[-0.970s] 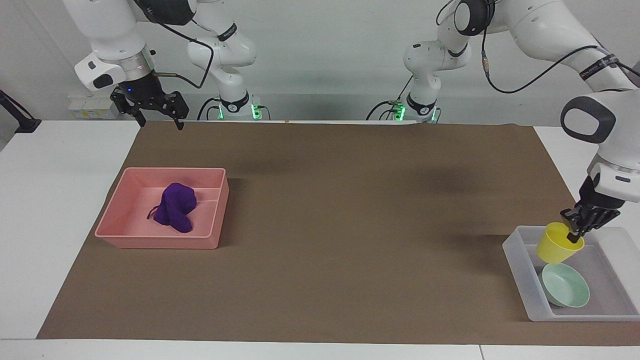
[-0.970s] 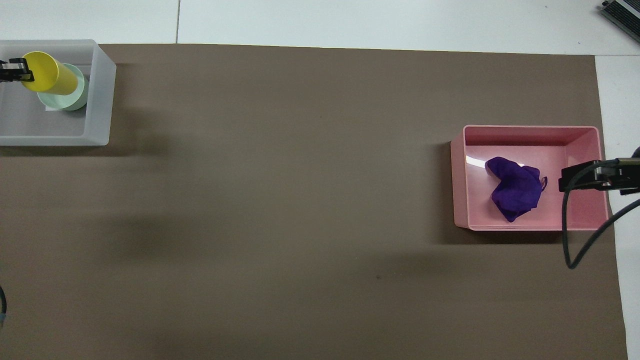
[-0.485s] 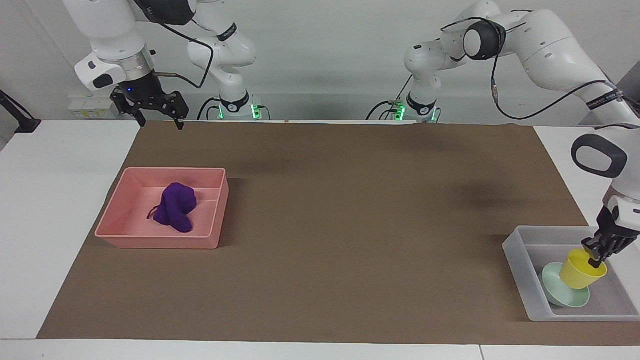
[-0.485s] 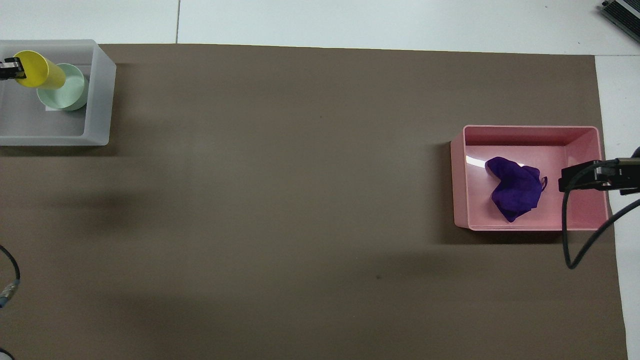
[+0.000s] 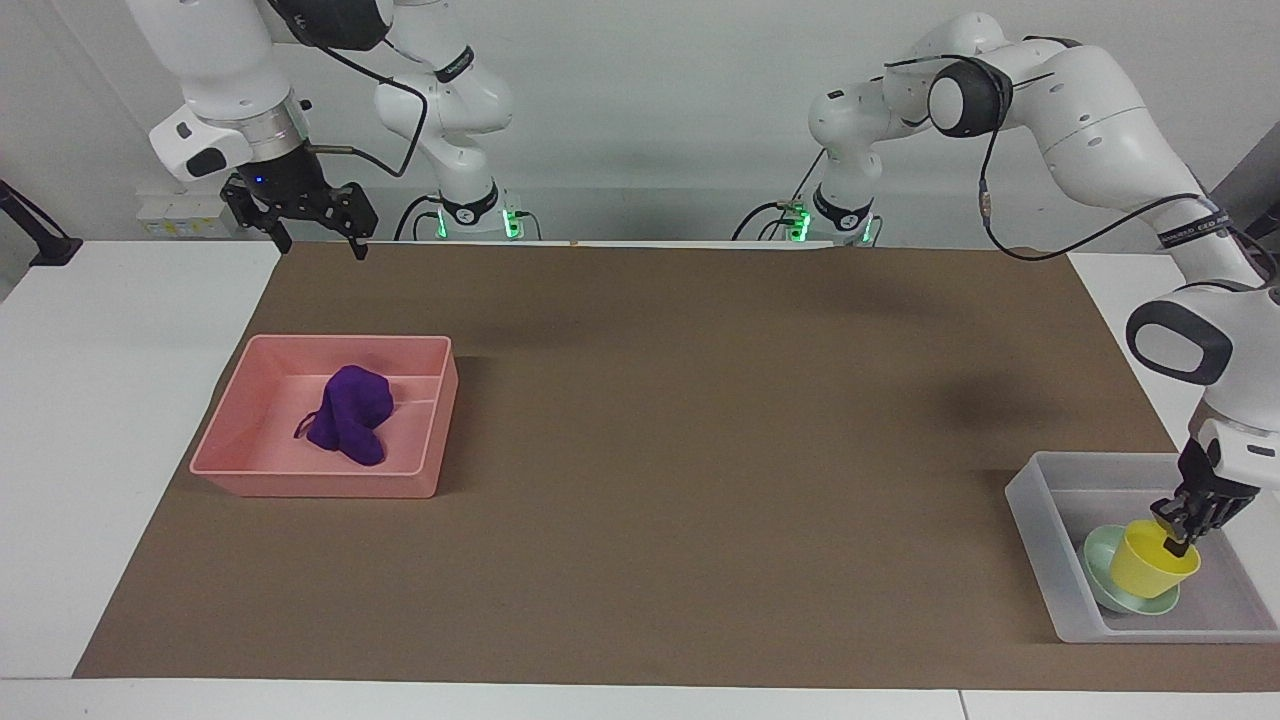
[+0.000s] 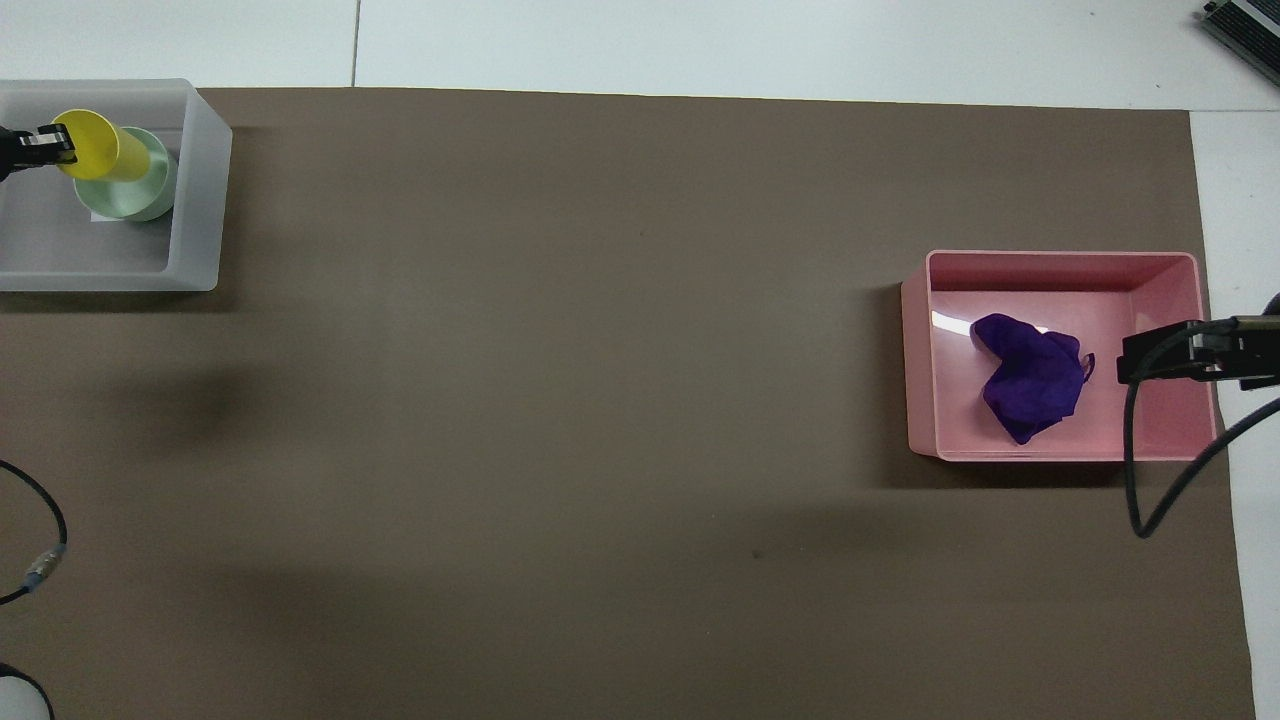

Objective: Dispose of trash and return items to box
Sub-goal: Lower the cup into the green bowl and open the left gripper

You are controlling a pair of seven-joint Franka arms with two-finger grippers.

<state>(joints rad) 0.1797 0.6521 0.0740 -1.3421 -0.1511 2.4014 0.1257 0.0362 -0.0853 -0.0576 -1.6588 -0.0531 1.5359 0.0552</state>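
Jaws of the left gripper [image 5: 1176, 533] are pinching the yellow cup's [image 5: 1150, 563] rim.
It is resting in the mint-green bowl [image 5: 1108, 580] inside the translucent box [image 5: 1040, 545]; right gripper [image 5: 318, 232], jaws spread, is waiting above the bench.

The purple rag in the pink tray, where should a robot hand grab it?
Best guess: pinch the purple rag at its raised hump, coming straight down from above. The pink tray walls block the sides, and the soft lump stands tallest there. The right gripper waits nearest to it.
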